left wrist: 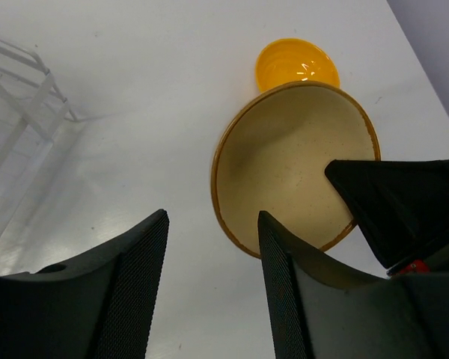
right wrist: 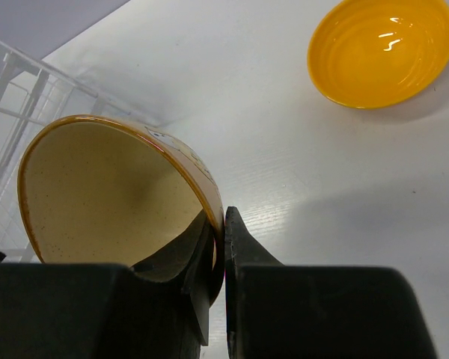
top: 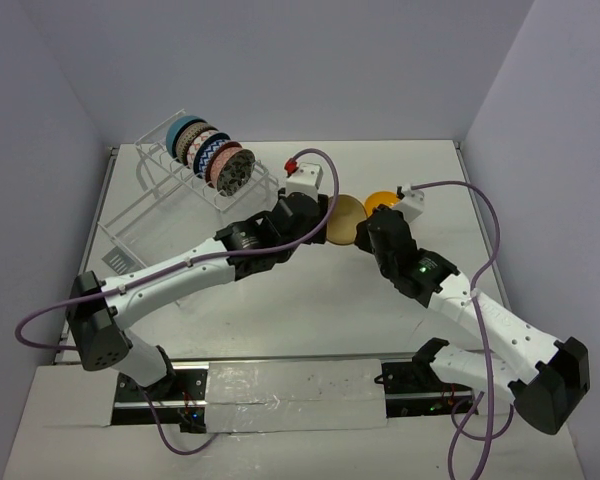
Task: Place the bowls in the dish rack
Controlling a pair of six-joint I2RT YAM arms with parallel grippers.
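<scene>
**A:** Where is the tan bowl (top: 346,221) sitting?

**B:** It isn't sitting. It is tipped up in the air near the middle of the worktop (top: 310,300), between the two arms, with its pale inside facing the left arm. The right fingers (right wrist: 243,258) are clenched on its rim, one inside the bowl and one outside.

**A:** Does it touch the worktop?

**B:** No, it is held clear of it.

**A:** And the left fingers (left wrist: 146,269)?

**B:** They are spread, with part of the tan bowl's rim showing between them, but they grasp nothing. In the left wrist view the bowl's lower rim runs behind the tip of one of them. Whether it touches the rim, I can't say.

**A:** What about the orange-yellow bowl (top: 382,200)?

**B:** It stands upright on the worktop just beyond the tan one, on the right arm's side. No fingers are on it.

**A:** How does the dish rack (top: 160,200) look?

**B:** It stands at the far left of the worktop, well apart from the tan bowl. Several bowls (top: 212,152) stand on edge in a row in the slots of its top tier. The teal bowl (top: 185,130) is at the far end, and the grey patterned bowl (top: 235,172) is at the end nearest the arms. The ones between are packed close and hard to tell apart
</scene>
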